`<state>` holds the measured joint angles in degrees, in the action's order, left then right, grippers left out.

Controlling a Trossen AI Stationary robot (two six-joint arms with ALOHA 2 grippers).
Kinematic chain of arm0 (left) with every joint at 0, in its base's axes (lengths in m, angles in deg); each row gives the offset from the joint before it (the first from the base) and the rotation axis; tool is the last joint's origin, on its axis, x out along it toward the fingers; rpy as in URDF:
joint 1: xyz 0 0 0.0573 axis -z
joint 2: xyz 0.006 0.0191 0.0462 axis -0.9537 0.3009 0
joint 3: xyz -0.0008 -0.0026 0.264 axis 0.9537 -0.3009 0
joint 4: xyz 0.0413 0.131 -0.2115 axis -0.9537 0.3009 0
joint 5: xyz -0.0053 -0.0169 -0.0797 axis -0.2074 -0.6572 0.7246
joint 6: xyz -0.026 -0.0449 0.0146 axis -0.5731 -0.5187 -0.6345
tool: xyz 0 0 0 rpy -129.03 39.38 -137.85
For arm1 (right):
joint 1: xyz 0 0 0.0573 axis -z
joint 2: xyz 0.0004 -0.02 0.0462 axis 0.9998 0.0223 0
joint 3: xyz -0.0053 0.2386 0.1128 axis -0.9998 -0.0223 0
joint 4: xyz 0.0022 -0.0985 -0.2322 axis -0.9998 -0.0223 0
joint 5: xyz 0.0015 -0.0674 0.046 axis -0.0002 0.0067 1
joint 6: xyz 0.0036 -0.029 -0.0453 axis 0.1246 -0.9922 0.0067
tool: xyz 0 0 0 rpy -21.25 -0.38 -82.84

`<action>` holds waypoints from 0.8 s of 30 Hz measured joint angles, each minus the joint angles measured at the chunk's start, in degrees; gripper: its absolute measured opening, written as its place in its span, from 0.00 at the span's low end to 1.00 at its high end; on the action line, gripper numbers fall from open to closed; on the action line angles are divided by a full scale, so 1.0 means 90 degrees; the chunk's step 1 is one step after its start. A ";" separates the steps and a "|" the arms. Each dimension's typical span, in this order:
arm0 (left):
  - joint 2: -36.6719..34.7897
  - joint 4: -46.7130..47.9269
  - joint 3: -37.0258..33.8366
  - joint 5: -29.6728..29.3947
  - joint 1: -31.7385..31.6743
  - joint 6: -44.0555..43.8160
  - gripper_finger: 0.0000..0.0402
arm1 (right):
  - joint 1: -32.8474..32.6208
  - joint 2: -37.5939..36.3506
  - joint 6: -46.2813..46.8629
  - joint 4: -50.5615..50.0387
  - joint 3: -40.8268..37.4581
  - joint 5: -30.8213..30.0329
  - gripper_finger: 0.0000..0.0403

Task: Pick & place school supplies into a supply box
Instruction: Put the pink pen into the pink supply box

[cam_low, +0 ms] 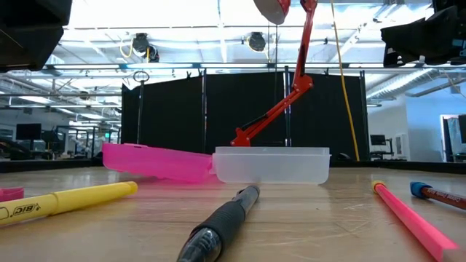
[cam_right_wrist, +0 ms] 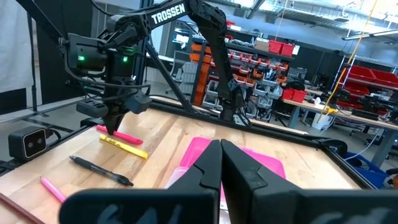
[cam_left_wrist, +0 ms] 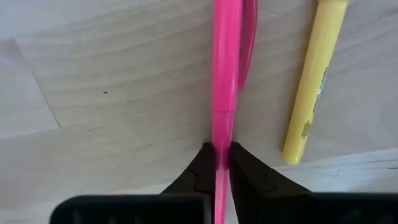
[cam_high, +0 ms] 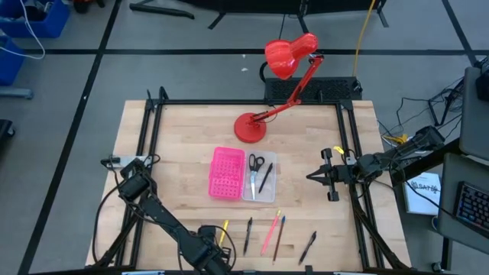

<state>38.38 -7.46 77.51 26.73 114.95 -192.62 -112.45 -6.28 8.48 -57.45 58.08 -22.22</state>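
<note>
The supply box [cam_high: 242, 176] lies open at mid-table: its pink holed half [cam_high: 227, 173] is on the left, and its clear half [cam_high: 260, 179] holds black-handled scissors [cam_high: 254, 164] and a black pen [cam_high: 265, 177]. My left gripper [cam_left_wrist: 222, 163] is at the table's near edge [cam_high: 208, 246], pointing down and shut on a pink pen [cam_left_wrist: 224, 68]. A yellow highlighter [cam_left_wrist: 311, 81] lies beside it. More pens lie in a row along the near edge: black [cam_high: 247, 234], pink [cam_high: 270, 233], brown with a blue [cam_high: 279, 237] end, black [cam_high: 308, 246]. My right gripper [cam_right_wrist: 221, 165] hovers shut at the box's right [cam_high: 317, 176]. My left gripper pinches the pink pen's barrel [cam_left_wrist: 222, 134] between its two fingers [cam_left_wrist: 199, 171], just past the seam of the clipped cap. The fingers come from above, pointing down, and lie across the pen. The pen lies level at the table top [cam_right_wrist: 124, 135]; whether it is lifted I cannot tell.
A red desk lamp stands on its base [cam_high: 250, 127] just beyond the box, with its arm slanting to the head [cam_high: 289, 55] past the far edge. Black frame rails [cam_high: 153, 145] run along the table's sides. Bare wood [cam_high: 176, 137] lies left of the box.
</note>
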 joint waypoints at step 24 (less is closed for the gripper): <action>-0.1777 -0.0922 -0.0022 -0.2775 -0.1561 0.2817 0.01 | 0.0002 0.0002 -0.0044 -0.0051 0.0000 -0.0001 0.00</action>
<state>22.38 -15.76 77.31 1.76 100.90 -167.26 -112.43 -6.26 8.09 -57.91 58.08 -22.22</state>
